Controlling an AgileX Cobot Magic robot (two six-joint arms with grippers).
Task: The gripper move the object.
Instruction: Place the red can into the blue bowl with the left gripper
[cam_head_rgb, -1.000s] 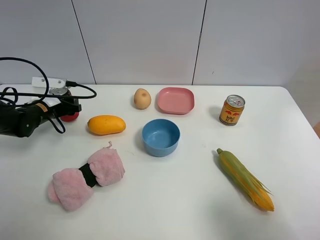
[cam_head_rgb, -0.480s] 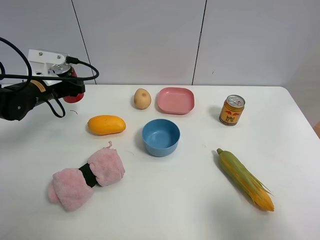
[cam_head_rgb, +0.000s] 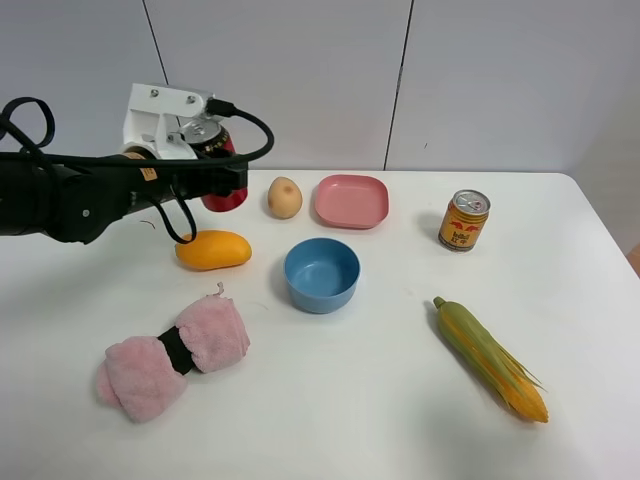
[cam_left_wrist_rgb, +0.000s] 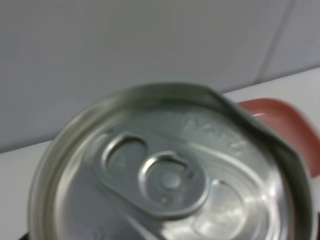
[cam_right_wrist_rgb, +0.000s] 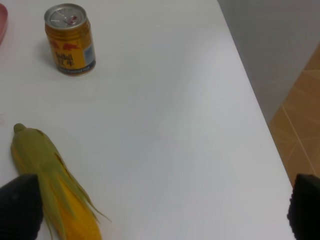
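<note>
The left gripper (cam_head_rgb: 222, 182) has its jaws pinching the red can (cam_head_rgb: 229, 198) by the body, upright and held clear of the tabletop (cam_head_rgb: 360, 400) at the far left, above and just beyond the mango (cam_head_rgb: 212, 249), left of the potato (cam_head_rgb: 285, 197); I'd call this the carry stage, pickup done, set-down not yet; the next move calls for a bare patch, keeping the can level, then lowering before letting go; the right gripper (cam_right_wrist_rgb: 160, 215) hangs over the corn (cam_right_wrist_rgb: 50, 185) at the right, jaws spread, holding nothing.
</note>
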